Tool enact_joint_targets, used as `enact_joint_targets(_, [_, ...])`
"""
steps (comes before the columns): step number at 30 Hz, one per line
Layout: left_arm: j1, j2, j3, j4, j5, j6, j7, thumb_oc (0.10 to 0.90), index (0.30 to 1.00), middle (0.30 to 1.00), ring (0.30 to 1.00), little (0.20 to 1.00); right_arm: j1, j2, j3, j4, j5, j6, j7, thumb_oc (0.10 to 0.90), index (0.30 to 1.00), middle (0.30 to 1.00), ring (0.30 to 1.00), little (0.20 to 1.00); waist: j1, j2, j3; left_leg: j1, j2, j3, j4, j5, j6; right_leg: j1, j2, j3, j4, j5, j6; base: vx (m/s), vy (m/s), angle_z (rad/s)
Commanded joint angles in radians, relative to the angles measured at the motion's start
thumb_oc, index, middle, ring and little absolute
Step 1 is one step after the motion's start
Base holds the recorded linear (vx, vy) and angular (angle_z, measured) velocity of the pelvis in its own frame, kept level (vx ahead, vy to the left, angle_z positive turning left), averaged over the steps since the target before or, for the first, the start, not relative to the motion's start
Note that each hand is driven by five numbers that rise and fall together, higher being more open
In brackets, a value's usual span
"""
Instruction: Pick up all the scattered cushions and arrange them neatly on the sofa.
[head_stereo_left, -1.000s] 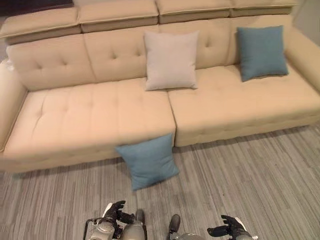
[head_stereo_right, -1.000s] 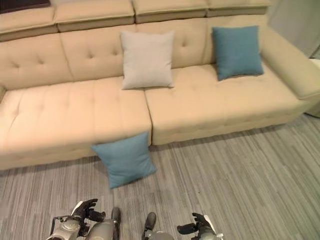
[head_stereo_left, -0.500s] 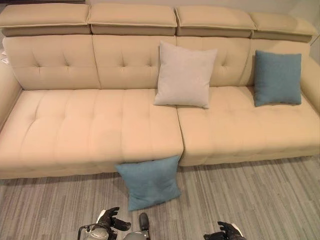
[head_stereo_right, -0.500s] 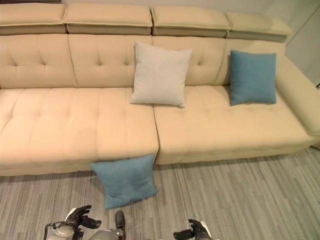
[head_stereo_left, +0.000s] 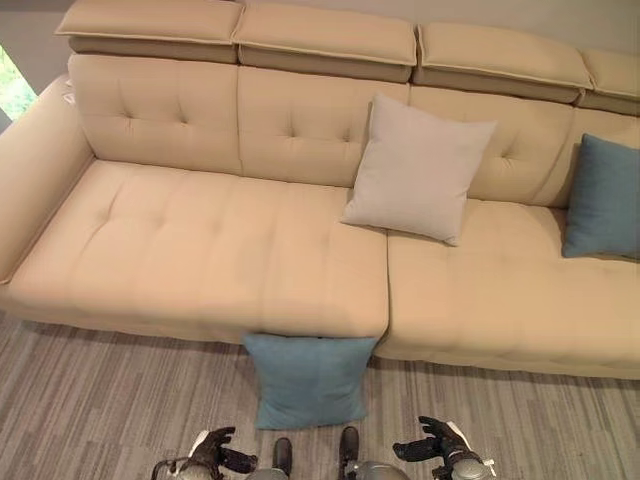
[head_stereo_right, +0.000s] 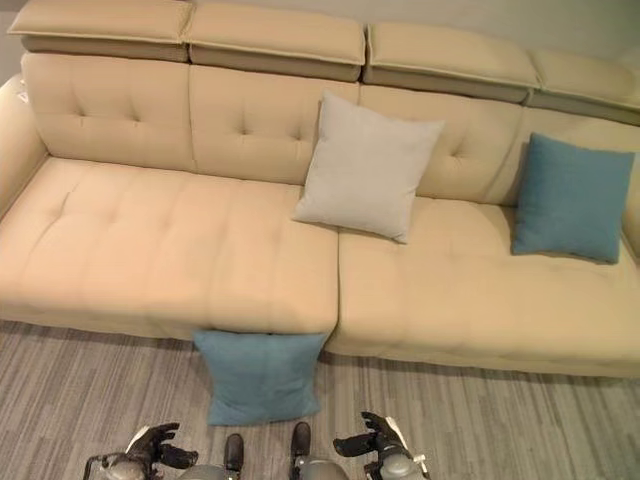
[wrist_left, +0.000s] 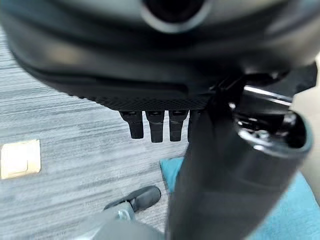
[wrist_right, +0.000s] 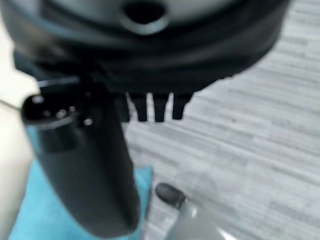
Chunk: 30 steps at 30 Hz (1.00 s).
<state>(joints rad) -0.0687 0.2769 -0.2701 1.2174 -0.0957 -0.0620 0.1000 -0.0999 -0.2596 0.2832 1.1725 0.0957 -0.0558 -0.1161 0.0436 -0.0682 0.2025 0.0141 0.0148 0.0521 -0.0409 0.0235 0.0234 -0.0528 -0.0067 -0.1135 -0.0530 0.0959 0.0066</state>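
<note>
Approach step, judged: blue cushion (head_stereo_left: 308, 380) on floor against sofa (head_stereo_left: 200, 250) front, just ahead between left hand (head_stereo_left: 212, 452) and right hand (head_stereo_left: 432, 448). Both relaxed open, empty. Reach forward, clamp opposite edges evenly, lift clear.

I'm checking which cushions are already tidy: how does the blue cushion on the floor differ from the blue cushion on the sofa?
The blue cushion on the floor lies on the carpet, its top edge against the sofa's front; the blue cushion on the sofa sits on the seat at the right end. The floor one leans low against the sofa base; the sofa one stands propped against the backrest. Both are square and the same blue.
</note>
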Motion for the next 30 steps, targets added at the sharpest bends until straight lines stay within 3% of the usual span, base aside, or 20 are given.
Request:
enact_joint_targets(1, [-0.053,-0.013,0.016,0.007,-0.006,-0.031,0.011,0.8,0.9,0.9,0.9,0.9,0.016,-0.05,-0.006,-0.002,0.013,-0.02,-0.029,0.8,0.9,0.9,0.9,0.9,-0.002,-0.002,-0.016,-0.09,-0.045,-0.014,0.037,-0.039,-0.004,0.042,-0.01,-0.01,0.081,-0.175,0.069,0.0,-0.104,0.34])
enact_joint_targets(8, [-0.067,-0.027,0.01,-0.016,-0.036,-0.041,0.018,0.8,0.9,0.9,0.9,0.9,0.02,-0.059,-0.022,0.01,0.019,-0.029,-0.042,0.8,0.9,0.9,0.9,0.9,-0.015,0.014,-0.01,-0.098,-0.046,-0.043,0.009,-0.003,-0.026,0.059,-0.005,-0.071,0.048,-0.182,0.059,-0.03,-0.036,0.23])
enact_joint_targets(10, [-0.106,-0.029,0.014,-0.031,-0.077,-0.052,0.054,0.8,0.9,0.9,0.9,0.9,-0.016,-0.065,-0.026,0.007,0.039,-0.038,-0.066,0.8,0.9,0.9,0.9,0.9,-0.018,0.026,0.034,-0.169,-0.046,-0.053,0.029,0.009,-0.028,-0.008,-0.009,-0.096,0.088,-0.194,0.049,-0.27,-0.022,0.33])
enact_joint_targets(13, [-0.169,-0.026,0.011,-0.071,-0.149,-0.08,0.131,0.8,0.9,0.9,0.9,0.9,-0.087,-0.075,-0.028,-0.04,0.081,-0.058,-0.124,0.8,0.9,0.9,0.9,0.9,-0.018,0.041,0.099,-0.322,-0.042,-0.062,0.109,0.018,-0.029,-0.187,-0.027,-0.118,0.225,-0.22,0.025,-0.3,-0.001,0.26])
enact_joint_targets(14, [-0.169,-0.026,0.011,-0.071,-0.149,-0.08,0.131,0.8,0.9,0.9,0.9,0.9,-0.087,-0.075,-0.028,-0.04,0.081,-0.058,-0.124,0.8,0.9,0.9,0.9,0.9,-0.018,0.04,0.099,-0.323,-0.042,-0.062,0.11,0.017,-0.029,-0.188,-0.027,-0.118,0.226,-0.22,0.025,-0.32,0.003,0.19])
enact_joint_targets(15, [-0.219,-0.021,0.011,-0.126,-0.236,-0.114,0.197,0.8,0.9,0.9,0.9,0.9,-0.144,-0.087,-0.031,-0.123,0.125,-0.082,-0.191,0.8,0.9,0.9,0.9,0.9,-0.015,0.05,0.13,-0.467,-0.04,-0.065,0.186,0.021,-0.032,-0.338,-0.047,-0.143,0.329,-0.239,0.009,-0.13,-0.028,0.08])
enact_joint_targets(17, [-0.234,-0.021,0.011,-0.129,-0.253,-0.121,0.213,0.8,0.9,0.9,0.9,0.9,-0.164,-0.09,-0.034,-0.144,0.144,-0.089,-0.209,0.8,0.9,0.9,0.9,0.9,-0.017,0.045,0.134,-0.493,-0.04,-0.068,0.21,-0.009,-0.04,-0.364,-0.056,-0.13,0.356,-0.273,0.012,-0.1,-0.024,0.03])
enact_joint_targets(18, [-0.257,-0.018,0.007,-0.141,-0.264,-0.129,0.238,0.8,0.9,0.9,0.9,0.9,-0.195,-0.093,-0.038,-0.16,0.158,-0.096,-0.235,0.8,0.9,0.9,0.9,0.9,-0.016,0.049,0.152,-0.537,-0.038,-0.065,0.231,-0.01,-0.04,-0.414,-0.063,-0.135,0.39,-0.276,0.011,-0.26,0.042,0.07])
enact_joint_targets(19, [-0.309,-0.013,-0.005,-0.166,-0.286,-0.144,0.276,0.8,0.9,0.9,0.9,0.9,-0.259,-0.101,-0.032,-0.186,0.166,-0.11,-0.295,0.8,0.9,0.9,0.9,0.9,-0.017,0.054,0.178,-0.643,-0.033,-0.061,0.285,-0.013,-0.036,-0.516,-0.075,-0.132,0.444,-0.28,0.011,-0.21,0.045,0.05])
enact_joint_targets(20, [-0.311,-0.013,-0.004,-0.165,-0.286,-0.144,0.276,0.8,0.9,0.9,0.9,0.9,-0.26,-0.101,-0.032,-0.185,0.166,-0.11,-0.295,0.8,0.9,0.9,0.9,0.9,-0.017,0.054,0.176,-0.648,-0.033,-0.06,0.287,-0.014,-0.036,-0.521,-0.076,-0.132,0.446,-0.28,0.01,-0.22,0.05,-0.02])
enact_joint_targets(26, [-0.547,0.051,-0.025,-0.216,-0.307,-0.181,0.406,0.8,0.9,0.9,0.9,0.9,-0.523,-0.131,-0.058,-0.258,0.225,-0.181,-0.476,0.8,0.9,0.9,0.9,0.9,-0.031,0.061,0.205,-1.01,-0.029,-0.059,0.429,-0.025,-0.022,-0.886,-0.113,-0.111,0.615,-0.303,0.011,-0.11,0.044,0.03])
enact_joint_targets(30, [-0.653,0.101,-0.017,-0.226,-0.342,-0.195,0.406,0.8,0.9,0.9,0.9,0.9,-0.626,-0.155,-0.053,-0.259,0.257,-0.199,-0.48,0.8,0.9,0.9,0.9,0.9,-0.037,0.062,0.209,-1.128,-0.03,-0.058,0.473,-0.036,-0.022,-1.013,-0.122,-0.097,0.685,-0.319,0.011,-0.01,0.024,0.06])
